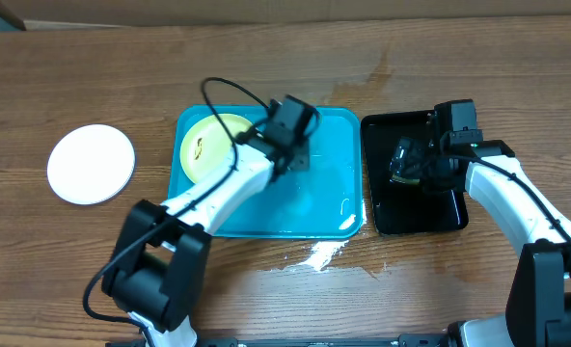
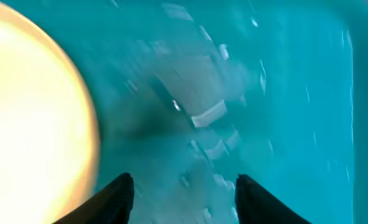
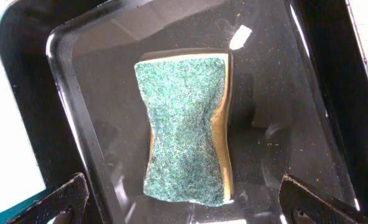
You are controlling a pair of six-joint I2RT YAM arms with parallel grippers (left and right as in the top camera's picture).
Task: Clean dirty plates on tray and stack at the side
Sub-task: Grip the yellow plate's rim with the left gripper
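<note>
- Plates: white plate [image 1: 91, 164] sits on the table [image 1: 459, 58] at left of frame, well apart from the tray. The yellow-green plate [image 1: 208, 146] lies in the upper-left corner of the blue tray [image 1: 314, 207], with a small dark mark on it.
- Left gripper [image 2: 184, 186]: over the tray floor just right of the yellow-green plate, fingers spread, holding nothing.
- Black tray [image 1: 382, 217], right of frame: sponge [image 3: 187, 127] lies inside, green scouring side up.
- Right gripper [image 3: 183, 186]: above the sponge, fingers wide apart, nothing held.
- Step, as judged: fetch the sponge. Descend centred, close across its narrow waist, and lift clear of the rim before crossing to the plate.
</note>
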